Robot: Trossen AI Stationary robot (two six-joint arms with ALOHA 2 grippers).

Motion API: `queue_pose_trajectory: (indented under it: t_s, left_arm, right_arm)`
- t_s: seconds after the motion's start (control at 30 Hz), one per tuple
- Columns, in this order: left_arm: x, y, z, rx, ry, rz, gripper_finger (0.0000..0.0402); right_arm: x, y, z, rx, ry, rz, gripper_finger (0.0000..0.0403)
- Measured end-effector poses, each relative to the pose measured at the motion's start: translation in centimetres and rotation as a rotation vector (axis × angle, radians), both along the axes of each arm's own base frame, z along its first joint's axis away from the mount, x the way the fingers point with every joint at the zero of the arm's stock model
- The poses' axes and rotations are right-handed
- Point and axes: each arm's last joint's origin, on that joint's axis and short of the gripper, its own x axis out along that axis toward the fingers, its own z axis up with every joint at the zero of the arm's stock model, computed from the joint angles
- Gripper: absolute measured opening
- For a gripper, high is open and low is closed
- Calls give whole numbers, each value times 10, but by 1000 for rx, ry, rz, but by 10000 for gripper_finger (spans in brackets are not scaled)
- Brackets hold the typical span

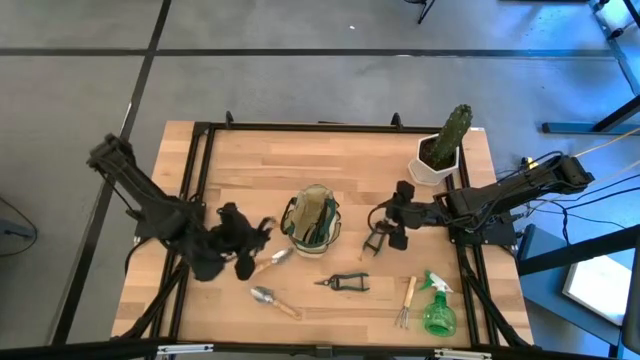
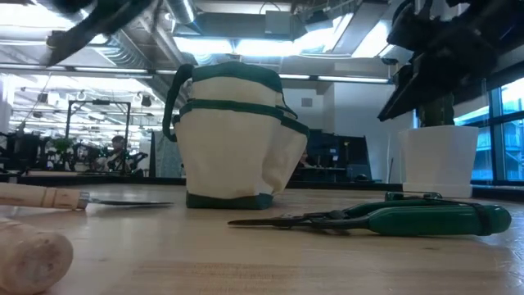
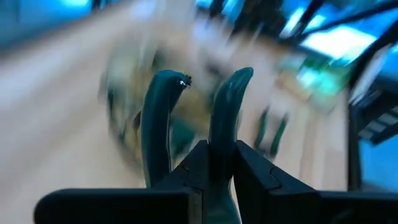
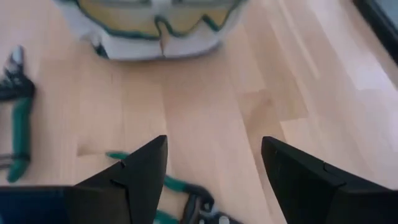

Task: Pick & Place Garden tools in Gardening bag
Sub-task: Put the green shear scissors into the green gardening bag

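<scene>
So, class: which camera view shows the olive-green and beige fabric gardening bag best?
The high view: the olive-green and beige fabric gardening bag shows whole, its open top with tools inside. The low view shows only its side; the right wrist view only an edge; the left wrist view is blurred.

Even, soft overhead light fell on the table point(image 1: 350, 310) in the high view, and things there cast only faint, short shadows. The low view looked into bright ceiling strips and big windows, so the gardening bag point(image 2: 237, 135) stood partly backlit and the arms above it read as dark silhouettes; the wooden handle point(image 2: 29, 254) nearest the lens was out of focus. The left wrist view was heavily motion-smeared, with a blue glow along its edges, and only the left gripper point(image 3: 198, 112) and the green-handled tool it held showed any clear outline. The right wrist view was mildly soft, its wood brightly and warmly lit
</scene>
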Motion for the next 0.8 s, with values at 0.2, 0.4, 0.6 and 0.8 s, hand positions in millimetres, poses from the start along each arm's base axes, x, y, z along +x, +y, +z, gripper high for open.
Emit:
queue_pose_trajectory:
  t_s: [0.2, 0.4, 0.6, 0.8]
  left_arm:
    - [11, 0, 43, 294, -220, -165, 38]
    - [26, 4, 78, 499, -514, -509, 38]
    - [37, 20, 84, 615, -714, -787, 38]
    - [49, 54, 58, 580, -885, -915, 38]
  right_arm:
    - [14, 7, 16, -9, -189, 175, 263]
    - [29, 9, 51, -113, -456, 390, 263]
    - [39, -1, 108, -10, -673, 713, 263]
    - [38, -6, 135, 1, -830, 924, 264]
